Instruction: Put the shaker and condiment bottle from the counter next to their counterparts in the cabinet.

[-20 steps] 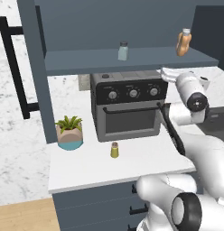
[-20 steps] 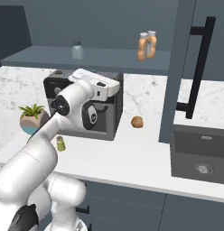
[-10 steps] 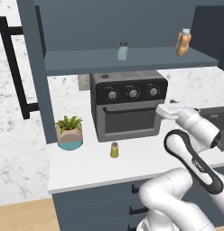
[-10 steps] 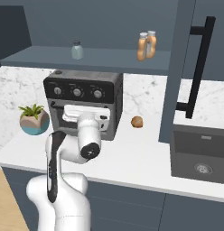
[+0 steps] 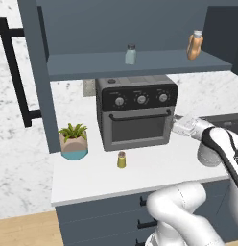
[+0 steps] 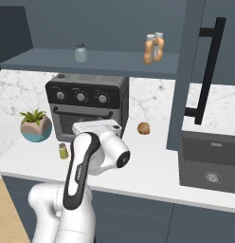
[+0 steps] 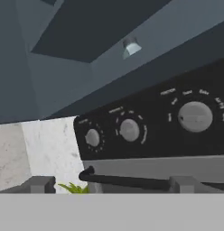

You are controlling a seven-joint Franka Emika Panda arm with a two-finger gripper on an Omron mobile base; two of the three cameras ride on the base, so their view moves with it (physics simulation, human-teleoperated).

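Shaker (image 5: pixel 121 159) stands upright on the counter (image 5: pixel 92 182), a short yellow-green cylinder with a tan cap, apart from the front edge and just in front of the toaster oven's (image 5: pixel 135 111) lower left corner. Bare white counter lies all around it; the nearest neighbour is the potted plant (image 5: pixel 73 141) to its left, near the cabinet's side wall.

My pincer (image 7: pixel 109 185) is spread about as wide as it goes and holds nothing. Its two finger tips (image 7: pixel 39 184) frame the oven's black door handle (image 7: pixel 127 180) in the hand view, with the three dials above. From the left base view my hand sits at the oven's right front corner, low over the counter, well apart from the shaker.

Further right on the counter, a small brown round thing (image 6: pixel 144 128) rests near the wall, between the oven and the cabinet door (image 6: pixel 188 71) with its long black bar handle (image 6: pixel 208 71). The sink (image 6: pixel 209 161) lies beyond that.

Up on the cabinet (image 5: pixel 135 65) shelf, the pale grey-blue shaker (image 5: pixel 131 54) stands near the middle with open board on both sides. Two orange bottles (image 6: pixel 154 48) stand touching at the shelf's right end, close to its edge.
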